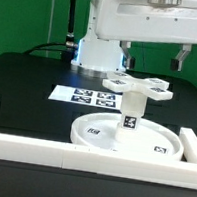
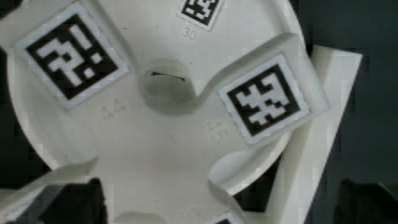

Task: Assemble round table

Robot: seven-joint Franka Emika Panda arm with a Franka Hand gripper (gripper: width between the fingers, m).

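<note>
Looking across the black table (image 1: 29,77), we see the large rimmed disc (image 1: 94,132) lying flat near the front white rail (image 1: 88,162), with the short cylindrical leg (image 1: 131,113) standing upright on its hub. The cross-shaped foot (image 1: 140,88) sits on top of the leg. Behind them lies the marker board (image 1: 79,96). Our gripper (image 1: 153,55) hangs above the foot with its fingers spread apart, holding nothing. In the wrist view, the foot (image 2: 178,90) fills the frame with its tags.

Arm (image 1: 147,17) cut off by exterior view's top edge. Leg (image 1: 129,116) hides disc's (image 1: 92,134) hub. Wrist view: foot (image 2: 178,90) cropped, gripper state unreadable.
</note>
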